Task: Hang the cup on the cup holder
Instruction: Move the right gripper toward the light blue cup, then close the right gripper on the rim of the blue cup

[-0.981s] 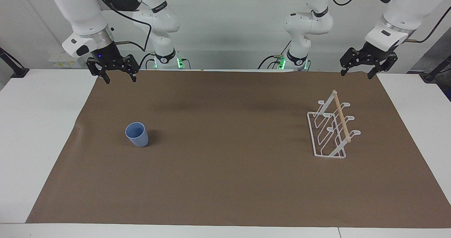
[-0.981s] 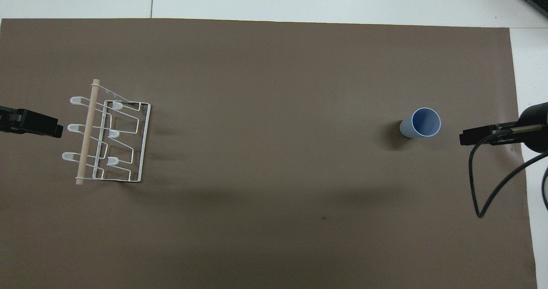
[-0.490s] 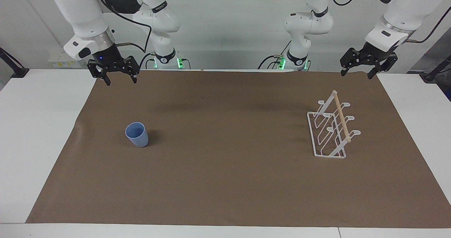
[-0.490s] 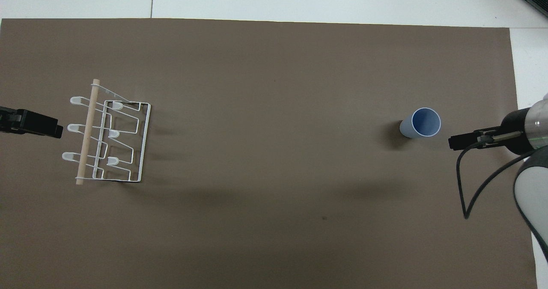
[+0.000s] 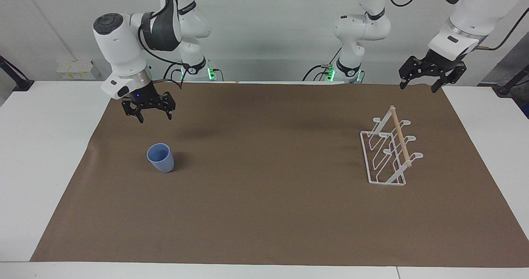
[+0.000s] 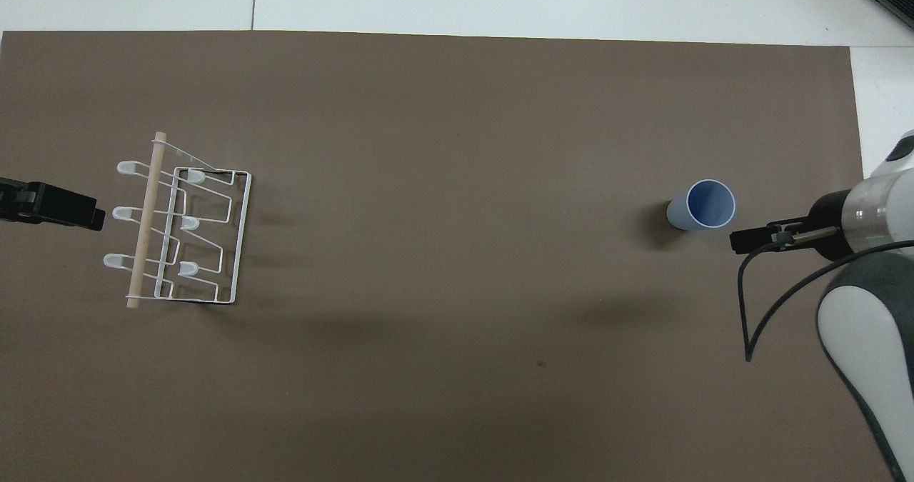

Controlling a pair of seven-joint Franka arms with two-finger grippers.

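Observation:
The light-blue cup stands upright on the brown mat toward the right arm's end of the table; it also shows in the overhead view. The white wire cup holder with its wooden bar stands toward the left arm's end, also in the overhead view. My right gripper is open and empty, in the air over the mat close to the cup, not touching it; its tip shows in the overhead view. My left gripper is open and empty, waiting over the mat's edge near the cup holder.
The brown mat covers most of the white table. A black cable hangs from the right arm's wrist over the mat.
My right arm has swung down and in over the mat, bringing its gripper close to the cup. The cup, the cup holder and the left arm have not moved.

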